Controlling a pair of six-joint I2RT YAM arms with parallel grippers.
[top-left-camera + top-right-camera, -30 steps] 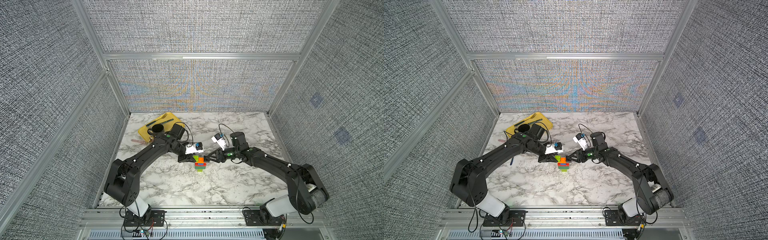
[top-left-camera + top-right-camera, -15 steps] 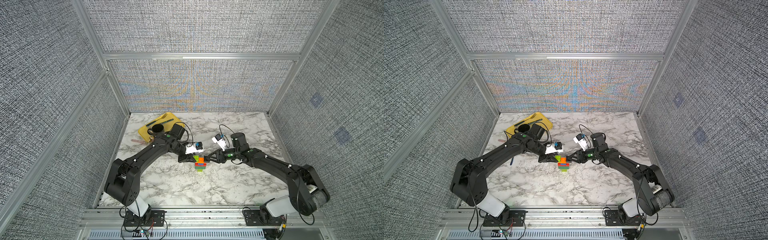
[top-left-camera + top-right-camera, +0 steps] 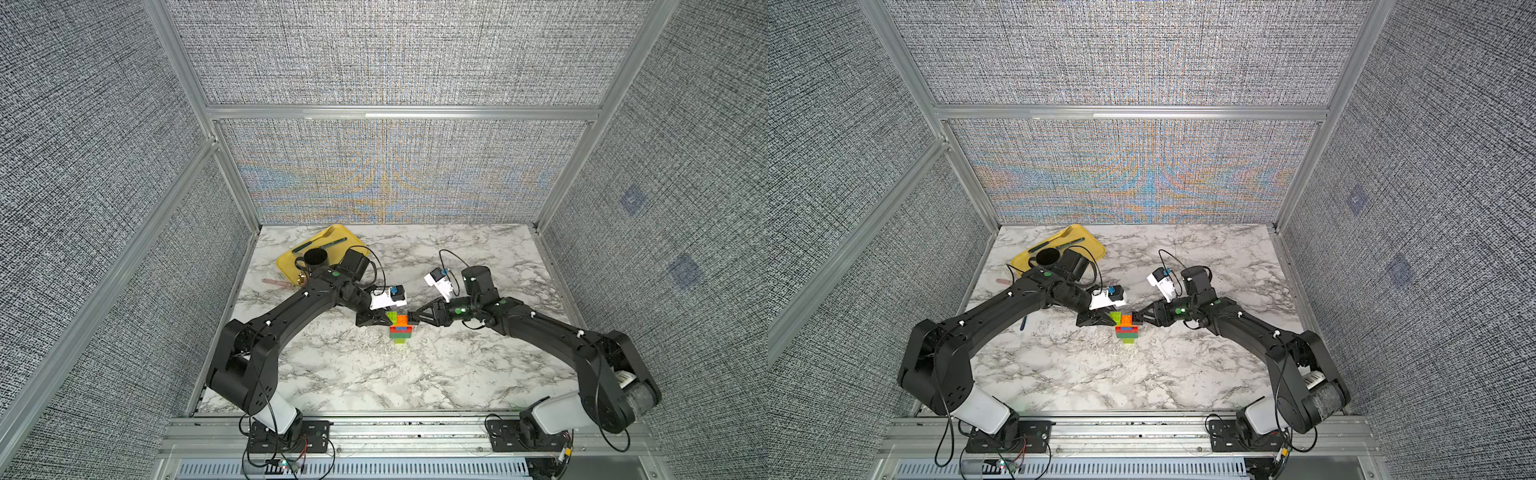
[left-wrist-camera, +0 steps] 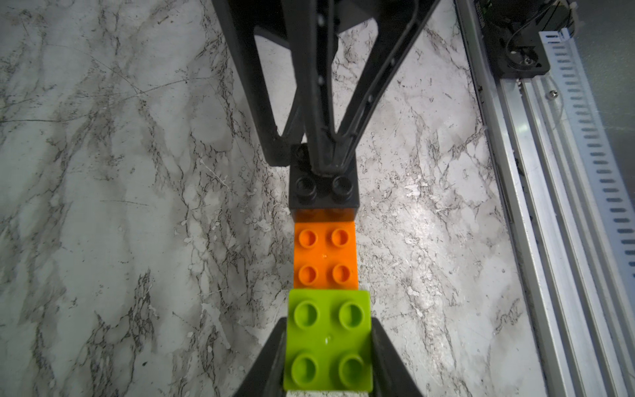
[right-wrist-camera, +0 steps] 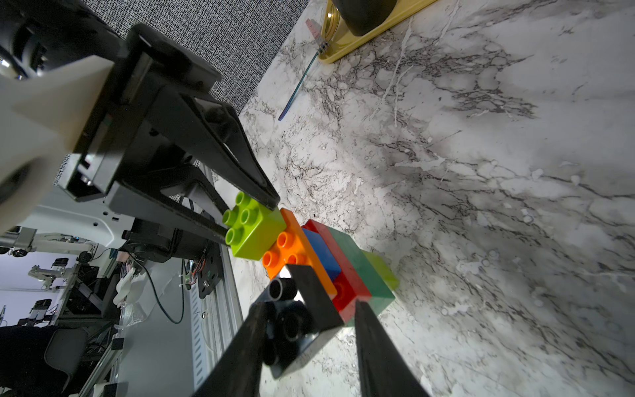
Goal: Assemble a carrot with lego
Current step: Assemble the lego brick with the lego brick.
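Left arm (image 3: 286,309) and right arm (image 3: 544,330): matte black (green dots (image 3: 334,273)), white bases (image 3: 279,409), looping black cables (image 3: 451,255).

Left wrist view: lime brick (image 4: 328,340) just above bottom frame edge; layers under orange brick (image 4: 324,256) hidden. In both top views: black brick (image 3: 1136,320) too small to resolve.

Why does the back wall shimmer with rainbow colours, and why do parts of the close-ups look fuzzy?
In both top views the woven back wall shows coloured ripples, likely its fine weave clashing with the camera's pixels, not real colour. The left wrist view is mostly sharp, with light glaring off the marble table. In the right wrist view the black brick sits very close to the lens and looks soft.
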